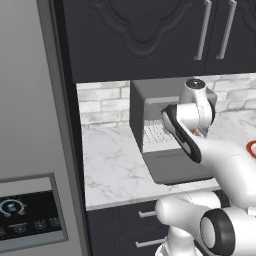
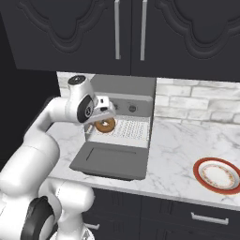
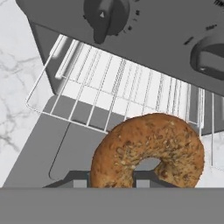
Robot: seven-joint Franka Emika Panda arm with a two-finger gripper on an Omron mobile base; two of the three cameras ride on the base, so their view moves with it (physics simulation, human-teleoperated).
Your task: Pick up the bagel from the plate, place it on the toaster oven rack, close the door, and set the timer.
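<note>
Two-finger gripper clamped on the seeded golden-brown bagel, hovering at the front edge of the silvery wire toaster oven rack. Probably needs carrying deeper before letting go.

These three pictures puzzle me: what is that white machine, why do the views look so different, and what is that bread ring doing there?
The white machine is a robot arm in a computer-drawn kitchen. Two pictures come from cameras behind it, left and right; the third looks along its hand. Its gripper, a two-finger clamp, holds the bagel in front of a grey toaster oven on the marble counter. The door hangs open and flat, and the wire toaster oven rack sits just beyond the bagel. The plate, red-rimmed, lies to the right with nothing on it. Two knobs sit above the rack.
</note>
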